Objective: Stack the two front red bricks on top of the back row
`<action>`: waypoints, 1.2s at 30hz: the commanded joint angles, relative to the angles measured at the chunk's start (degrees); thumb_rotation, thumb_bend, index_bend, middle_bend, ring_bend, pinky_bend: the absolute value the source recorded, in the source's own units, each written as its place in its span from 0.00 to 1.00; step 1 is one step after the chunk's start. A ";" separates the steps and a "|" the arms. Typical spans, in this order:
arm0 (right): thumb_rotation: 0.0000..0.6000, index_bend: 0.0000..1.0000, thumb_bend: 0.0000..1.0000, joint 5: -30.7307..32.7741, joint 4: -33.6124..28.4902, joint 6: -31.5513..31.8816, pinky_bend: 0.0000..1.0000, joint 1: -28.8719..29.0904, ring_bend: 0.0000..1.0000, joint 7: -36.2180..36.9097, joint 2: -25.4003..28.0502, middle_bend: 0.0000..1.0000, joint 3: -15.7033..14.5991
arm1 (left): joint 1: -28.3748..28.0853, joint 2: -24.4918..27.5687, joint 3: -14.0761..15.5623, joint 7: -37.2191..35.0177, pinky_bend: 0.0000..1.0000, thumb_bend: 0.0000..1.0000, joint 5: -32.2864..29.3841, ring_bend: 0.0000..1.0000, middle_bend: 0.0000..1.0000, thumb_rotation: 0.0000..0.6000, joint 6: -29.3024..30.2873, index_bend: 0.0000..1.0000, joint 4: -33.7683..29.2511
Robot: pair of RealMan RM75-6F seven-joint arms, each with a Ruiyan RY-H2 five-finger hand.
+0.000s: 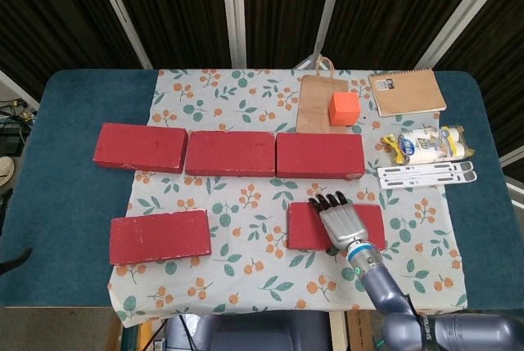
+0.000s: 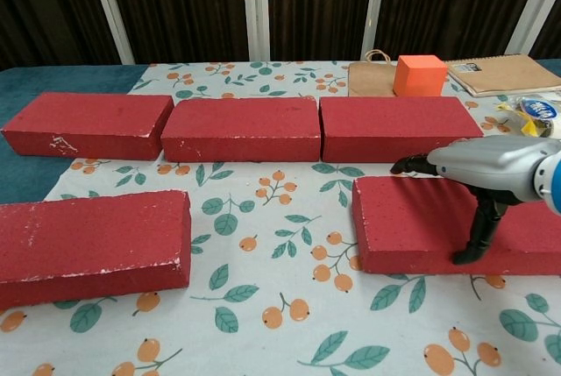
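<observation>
Three red bricks form the back row: left [image 1: 140, 147] [image 2: 88, 122], middle [image 1: 230, 153] [image 2: 241, 128] and right [image 1: 320, 155] [image 2: 394, 126]. The front left brick [image 1: 160, 236] [image 2: 92, 236] lies alone on the floral cloth. My right hand [image 1: 344, 222] [image 2: 491, 170] spans the front right brick [image 1: 304, 227] [image 2: 412, 218], palm down. Its fingers [image 2: 410, 165] reach past the brick's far edge, and its thumb [image 2: 478, 236] points down at the brick's near side. The brick lies flat on the cloth. My left hand shows only at the left edge of the head view.
An orange cube [image 1: 345, 108] sits on a brown paper bag [image 1: 313, 93] behind the back row. To the right lie a spiral notebook [image 1: 407, 92], a wrapped packet [image 1: 427, 145] and white plastic strips [image 1: 426, 174]. The blue table [image 1: 57, 204] extends left of the cloth.
</observation>
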 commanded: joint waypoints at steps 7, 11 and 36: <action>1.00 0.01 0.00 0.43 0.16 0.18 0.00 0.78 0.17 0.49 0.43 0.18 -0.91 | -0.11 -0.65 -0.19 0.18 0.00 0.07 -0.12 0.00 0.00 1.00 0.16 0.00 0.49; 1.00 0.07 0.00 -0.53 -0.09 0.77 0.00 0.91 0.18 0.59 0.38 0.19 -1.51 | -0.19 -0.78 -0.20 0.08 0.00 0.07 0.41 0.00 0.00 1.00 0.43 0.01 0.65; 1.00 0.13 0.00 10.24 -15.95 8.58 0.00 11.98 0.21 -8.51 14.98 0.25 10.12 | -0.59 -0.75 -1.40 -1.73 0.00 0.07 -2.20 0.00 0.00 1.00 -0.66 0.01 1.51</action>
